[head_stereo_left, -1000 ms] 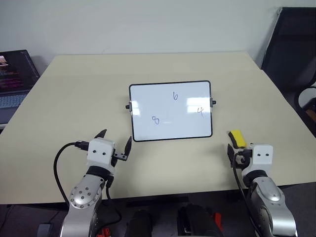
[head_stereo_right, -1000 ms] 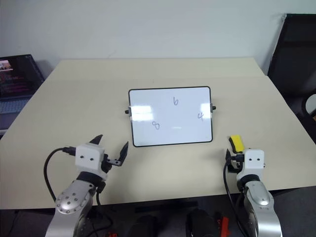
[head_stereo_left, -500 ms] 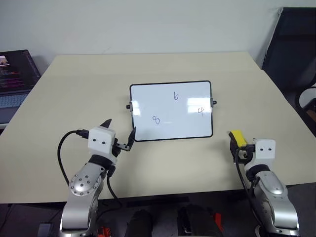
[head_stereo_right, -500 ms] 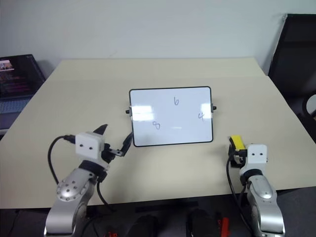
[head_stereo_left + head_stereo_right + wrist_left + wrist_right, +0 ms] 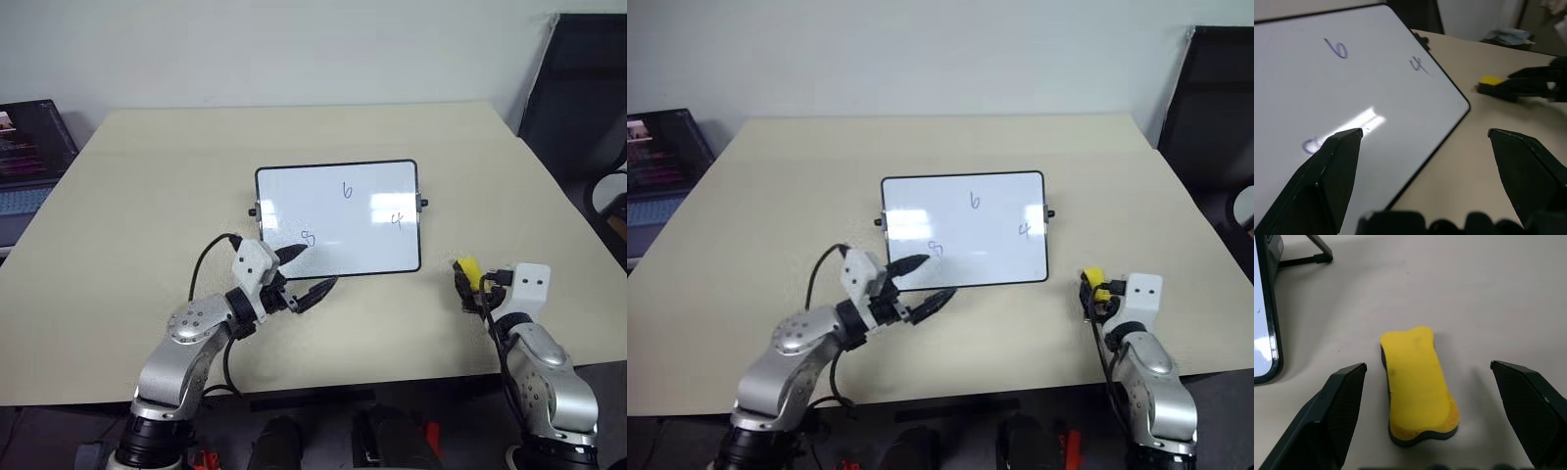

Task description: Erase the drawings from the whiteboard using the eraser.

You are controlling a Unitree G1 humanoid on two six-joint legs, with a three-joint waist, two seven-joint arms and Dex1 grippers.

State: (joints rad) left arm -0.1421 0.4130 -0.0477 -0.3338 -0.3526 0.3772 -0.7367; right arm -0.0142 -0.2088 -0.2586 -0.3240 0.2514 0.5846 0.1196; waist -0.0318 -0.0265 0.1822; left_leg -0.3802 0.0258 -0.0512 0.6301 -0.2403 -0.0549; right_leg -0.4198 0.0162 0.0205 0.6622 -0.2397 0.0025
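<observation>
The whiteboard stands in the middle of the table, black-framed, with the drawings "6", "4" and "8" on it. My left gripper is open at the board's near left corner, pointing right. One finger is in front of the white surface near the "8", the other over the table. The yellow eraser lies flat on the table right of the board. My right gripper is open, its fingers on either side of the eraser without closing on it.
A laptop sits at the table's far left edge. A black chair stands beyond the right corner. The board's black stand foot reaches out behind it near the eraser. The table's front edge runs just behind both grippers.
My left gripper swung right and turned toward the board's near left corner. My right gripper edged forward, so the eraser now lies between its fingers. Board and eraser stayed put.
</observation>
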